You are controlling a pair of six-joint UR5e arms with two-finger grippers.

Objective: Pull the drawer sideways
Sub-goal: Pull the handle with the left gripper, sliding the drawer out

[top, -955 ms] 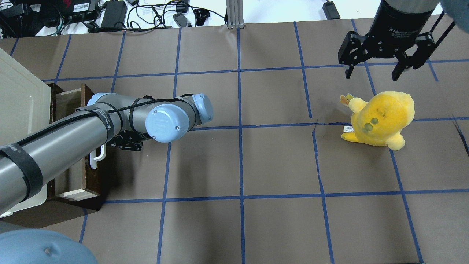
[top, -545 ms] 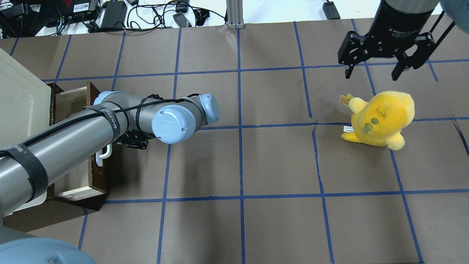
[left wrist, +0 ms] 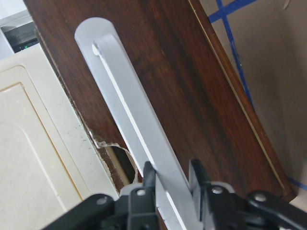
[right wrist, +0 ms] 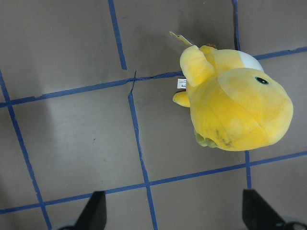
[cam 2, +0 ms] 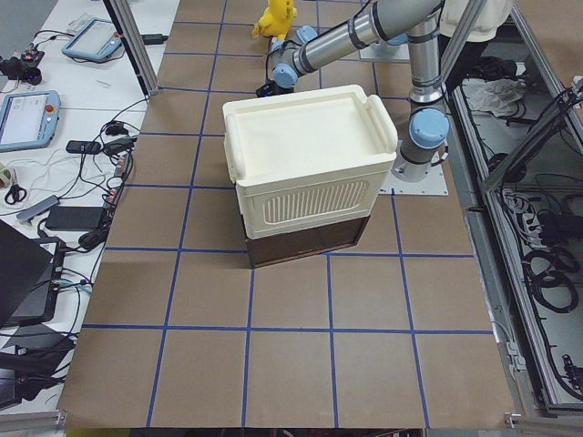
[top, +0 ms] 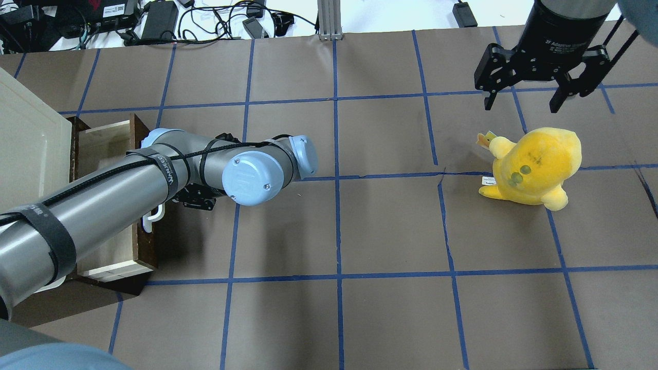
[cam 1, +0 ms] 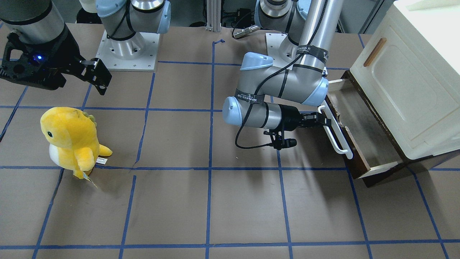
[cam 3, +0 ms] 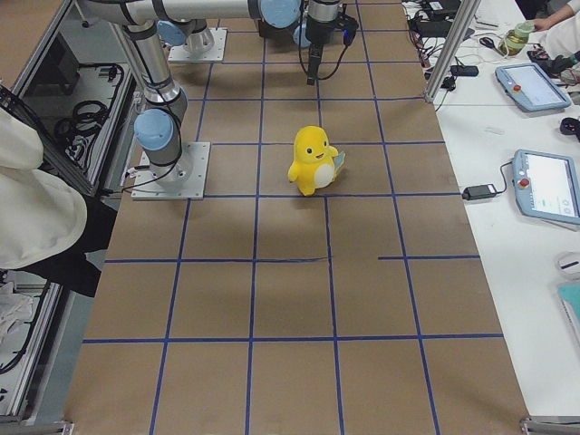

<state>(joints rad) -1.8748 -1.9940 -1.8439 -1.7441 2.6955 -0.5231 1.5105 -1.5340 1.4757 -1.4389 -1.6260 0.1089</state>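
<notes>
- The drawer (cam 1: 363,136) stands partly pulled out from under the cream cabinet (cam 1: 413,72), at the robot's left end of the tabletop (cam 1: 215,201).
- The left gripper (left wrist: 172,184) has its fingers (left wrist: 197,178) clamped on the white bar handle (left wrist: 124,110).
- The right gripper (top: 521,103) hangs just beyond the yellow plush (top: 534,164), its fingers spread wide and holding nothing.

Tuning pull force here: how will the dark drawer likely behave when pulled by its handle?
Probably stiff: the drawer is solid-looking wood. Likely light, since its inside looks empty. The left gripper clamps the white bar handle near one end, so it may skew or bind.
</notes>
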